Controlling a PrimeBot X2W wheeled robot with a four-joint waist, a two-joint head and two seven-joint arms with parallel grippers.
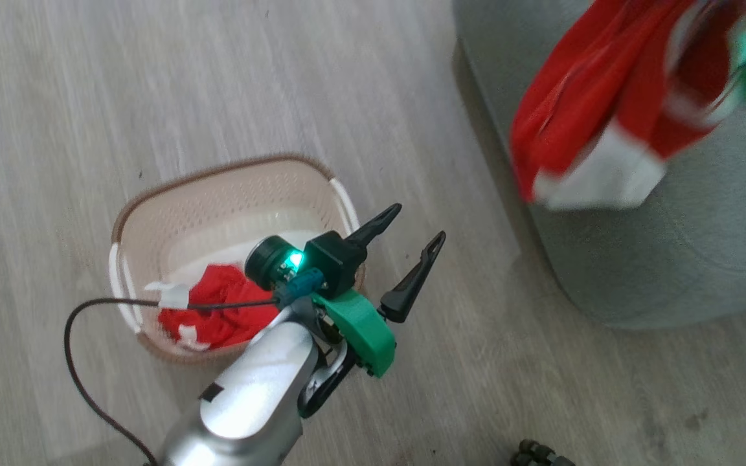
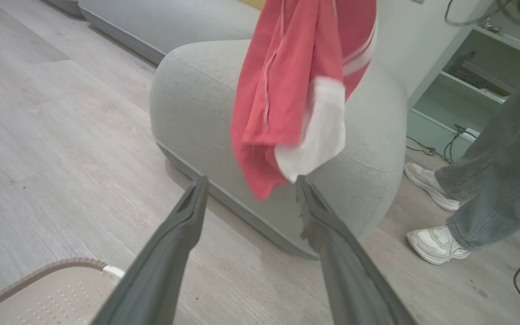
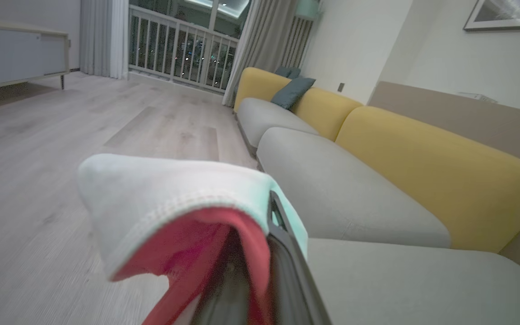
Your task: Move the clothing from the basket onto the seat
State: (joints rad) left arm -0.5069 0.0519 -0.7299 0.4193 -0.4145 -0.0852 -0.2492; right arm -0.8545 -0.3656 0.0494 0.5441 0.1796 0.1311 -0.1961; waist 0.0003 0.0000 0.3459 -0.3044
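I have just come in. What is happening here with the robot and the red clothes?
The robot is moving clothing from the seat to the basket. Its right gripper is shut on a red and white garment, which hangs in the air by the seat, not yet laid down. The left gripper is open and empty above the basket, which stands on the floor with a second red garment inside. A person stands beside the seat.
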